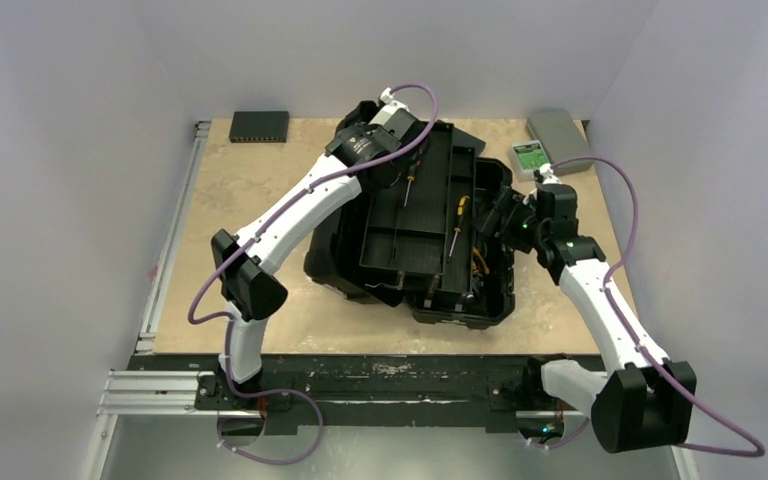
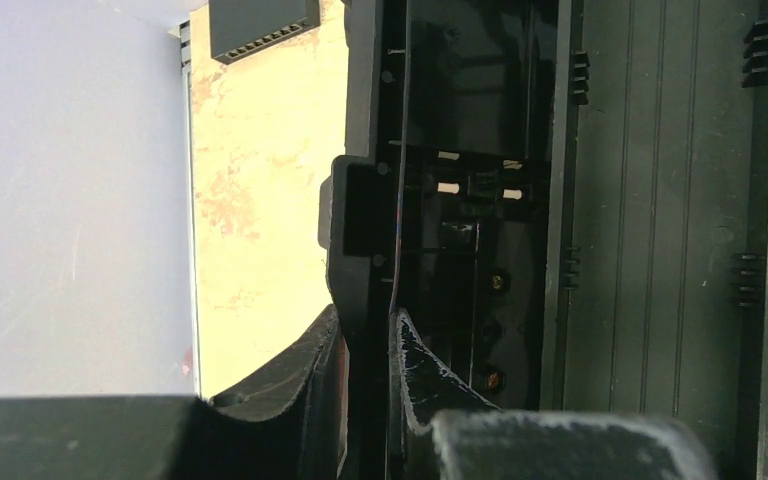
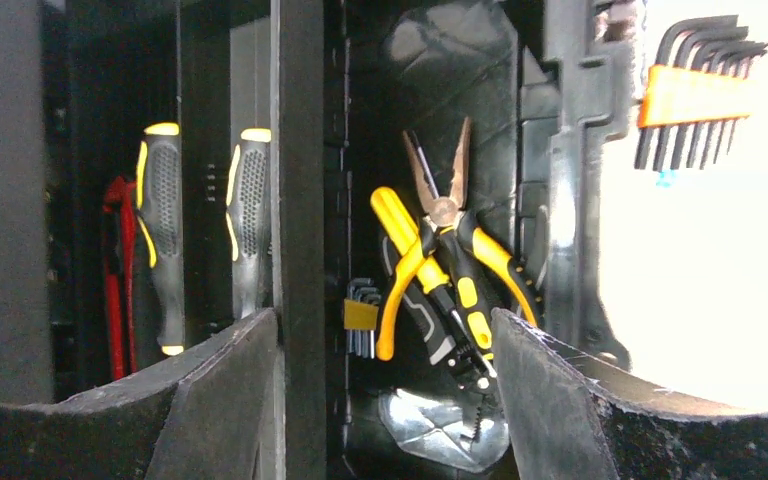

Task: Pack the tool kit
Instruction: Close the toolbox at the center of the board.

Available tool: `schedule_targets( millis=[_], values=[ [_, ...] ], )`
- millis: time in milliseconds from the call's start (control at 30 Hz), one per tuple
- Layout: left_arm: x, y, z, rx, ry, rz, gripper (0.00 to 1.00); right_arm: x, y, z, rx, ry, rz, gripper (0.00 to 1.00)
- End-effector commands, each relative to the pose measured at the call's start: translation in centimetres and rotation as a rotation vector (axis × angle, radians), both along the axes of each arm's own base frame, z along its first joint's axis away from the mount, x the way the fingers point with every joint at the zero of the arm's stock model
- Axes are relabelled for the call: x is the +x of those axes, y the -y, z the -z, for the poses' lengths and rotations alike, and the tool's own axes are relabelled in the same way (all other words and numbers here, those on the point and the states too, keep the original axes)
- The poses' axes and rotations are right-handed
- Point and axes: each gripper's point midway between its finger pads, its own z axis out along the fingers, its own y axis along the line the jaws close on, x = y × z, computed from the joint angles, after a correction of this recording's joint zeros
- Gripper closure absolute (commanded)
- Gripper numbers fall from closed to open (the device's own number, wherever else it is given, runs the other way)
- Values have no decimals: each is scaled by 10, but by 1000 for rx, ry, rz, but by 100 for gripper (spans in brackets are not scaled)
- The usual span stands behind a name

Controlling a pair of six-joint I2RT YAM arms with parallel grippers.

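The tool kit point(image 1: 460, 300), a big black toolbox, lies open mid-table. A black inner tray point(image 1: 420, 215) rests tilted over it with yellow-and-black screwdrivers point(image 1: 457, 228) in it. My left gripper point(image 1: 385, 150) is at the toolbox's far left edge and shut on its thin black wall point(image 2: 368, 250). My right gripper point(image 1: 500, 220) is at the box's right side, open point(image 3: 385, 320), with the tray's wall point(image 3: 300, 200) beside its left finger. Between the jaws, deeper in the box, lie yellow-handled pliers point(image 3: 450, 270) and a small hex key set point(image 3: 360, 315). Screwdrivers point(image 3: 160, 230) and a red tool point(image 3: 118, 270) sit in the tray.
A flat black box point(image 1: 259, 125) lies at the back left, a grey case point(image 1: 558, 135) and a white-and-green device point(image 1: 530, 160) at the back right. An orange-holdered hex key set point(image 3: 695, 95) shows outside the box wall. A metal rail point(image 1: 165, 260) runs along the table's left edge.
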Motion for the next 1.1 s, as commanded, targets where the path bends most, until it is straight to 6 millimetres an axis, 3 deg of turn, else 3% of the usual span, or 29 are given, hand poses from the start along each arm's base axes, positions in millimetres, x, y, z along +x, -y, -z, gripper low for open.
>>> schedule_targets(
  millis=[0, 33, 200, 267, 400, 567, 667, 833, 1067],
  values=[
    [-18, -93, -98, 244, 207, -194, 100, 5, 53, -64, -92, 196, 177, 27],
    [-18, -93, -98, 245, 206, -195, 100, 9, 52, -60, -98, 170, 172, 26],
    [-19, -96, -99, 236, 204, -196, 100, 5, 56, -84, -119, 202, 181, 25],
    [-19, -98, -99, 237, 202, -199, 100, 4, 63, -73, -150, 155, 206, 26],
    [-22, -102, -103, 228, 212, -201, 100, 6, 60, -22, -168, 11, 170, 28],
    [-25, -105, -108, 226, 220, -201, 100, 4, 30, 28, -72, -70, 13, 32],
    [-28, -108, -112, 228, 226, -204, 100, 2, 10, 48, 18, -102, -56, 35],
    [-32, -109, -121, 238, 242, -201, 100, -1, -18, 72, 106, -146, -142, 44],
    [-38, -94, -142, 311, 286, -168, 100, 0, -78, 92, 136, -179, -238, 47]
  ],
)
